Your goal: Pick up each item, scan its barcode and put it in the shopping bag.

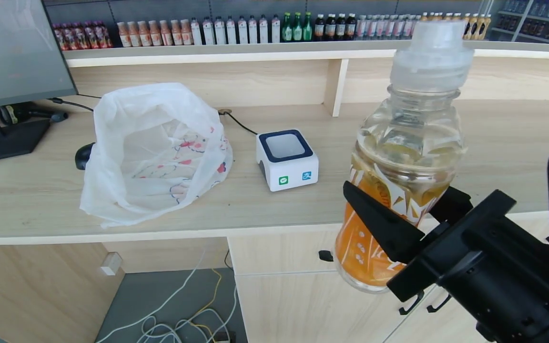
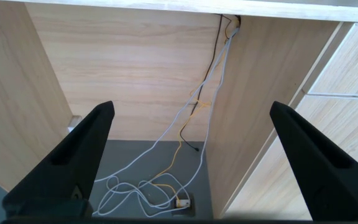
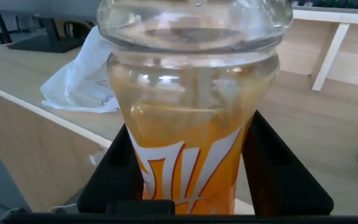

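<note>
On counter point(image 1: 31, 200), open shopping bag point(image 1: 153, 152), drink-filled bottle point(image 1: 405, 157) in right jaws

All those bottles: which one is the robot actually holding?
The orange-labelled bottle with the clear cap, clamped in the right claw. The other bottles are not held: they stand in a row at the back.

Head camera looks down across table point(image 1: 26, 200). Right wrist close on bottle point(image 3: 191, 124), shares bag point(image 1: 155, 147); left wrist low, facing cables point(image 2: 138, 191).

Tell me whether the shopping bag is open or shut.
Open: the shopping bag gapes wide on the counter, its inside showing.
</note>
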